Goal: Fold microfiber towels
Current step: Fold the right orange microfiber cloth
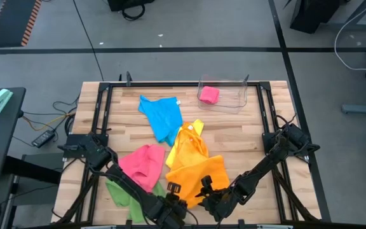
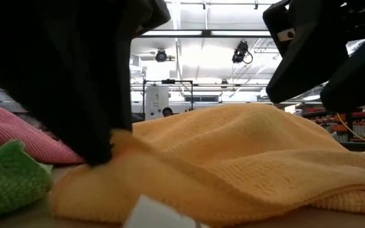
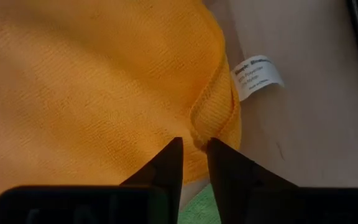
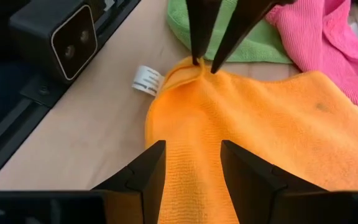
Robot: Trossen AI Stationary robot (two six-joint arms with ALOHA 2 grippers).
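An orange towel (image 1: 196,173) lies rumpled near the table's front edge, its white label (image 4: 146,79) at the near left corner. My left gripper (image 3: 196,149) comes down on that corner, its fingertips a little apart with a raised ridge of the hem (image 4: 194,70) between them. My right gripper (image 4: 191,168) hovers open above the orange towel's near part, clear of it. A pink towel (image 1: 142,166) and a green one (image 1: 122,192) lie to the left. A blue towel (image 1: 161,116) and a yellow one (image 1: 188,135) lie farther back. My left gripper's fingertips (image 4: 199,59) stand on the orange towel's near left corner, one on either side of a small raised fold of the hemmed edge (image 3: 199,127). They come from above, slanting down. The towel lies on the table, and whether the fold is still pinched I cannot tell.
A clear plastic bin (image 1: 224,102) at the back right holds a folded pink cloth (image 1: 209,95). The low camera's dark housing (image 4: 73,40) sits at the table's near edge, close to the label. Bare wood shows right of the orange towel.
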